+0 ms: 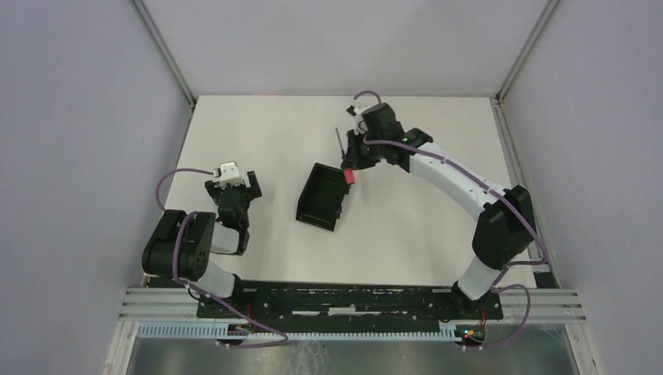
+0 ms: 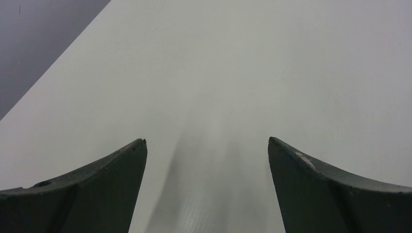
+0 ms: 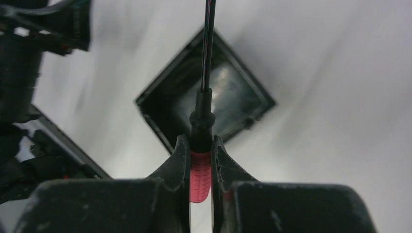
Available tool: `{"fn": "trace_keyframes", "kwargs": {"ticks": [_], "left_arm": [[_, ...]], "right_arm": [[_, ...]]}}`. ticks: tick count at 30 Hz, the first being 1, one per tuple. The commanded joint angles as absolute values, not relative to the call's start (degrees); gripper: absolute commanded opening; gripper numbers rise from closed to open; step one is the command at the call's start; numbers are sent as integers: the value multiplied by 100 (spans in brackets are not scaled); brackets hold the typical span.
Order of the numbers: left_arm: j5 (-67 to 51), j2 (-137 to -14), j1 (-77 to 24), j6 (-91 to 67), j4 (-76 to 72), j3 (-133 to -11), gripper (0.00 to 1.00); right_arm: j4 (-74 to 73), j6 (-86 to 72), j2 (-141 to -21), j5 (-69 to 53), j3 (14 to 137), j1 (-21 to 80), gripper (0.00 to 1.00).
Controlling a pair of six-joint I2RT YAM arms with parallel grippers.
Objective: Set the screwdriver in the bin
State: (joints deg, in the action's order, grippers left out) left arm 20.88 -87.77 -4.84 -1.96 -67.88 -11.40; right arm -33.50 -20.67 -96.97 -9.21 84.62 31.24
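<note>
Bare table (image 1: 258,141) rings the bin (image 1: 317,217), its open mouth free, only the gripped screwdriver (image 1: 349,177) hanging at its right rim.

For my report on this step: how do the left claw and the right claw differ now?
The left claw is open and empty; the right claw is shut on the screwdriver's red handle. The left claw faces only the table; the right claw is close to the bin. The left arm is folded near its base; the right arm reaches far out. Both have dark fingers.
</note>
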Motion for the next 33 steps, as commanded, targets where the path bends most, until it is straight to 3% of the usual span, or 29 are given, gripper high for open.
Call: {"fn": "trace_keyframes", "kwargs": {"ticks": [1, 14, 17, 19, 23, 33], "left_arm": [[2136, -8815, -466, -416, -7119, -1213, 100], [2136, -8810, -466, -418, -7119, -1213, 100], [2136, -8811, -466, -420, -7119, -1216, 100], [2136, -8812, -466, -420, -7119, -1220, 100], [2136, -8815, -466, -421, -7119, -1214, 100], [2136, -8815, -468, -415, -7119, -1213, 100]], "right_arm": [[-2244, -2879, -9896, -989, 8554, 3887, 0], [-1778, -3178, -10349, 193, 7832, 4860, 0], [-1668, -3242, -10369, 372, 7659, 4860, 13], [-1661, -3264, -10403, 477, 7646, 4856, 32], [-1661, -3264, -10465, 466, 7766, 4860, 46], [-1873, -2865, -10070, 884, 8477, 4862, 48]]}}
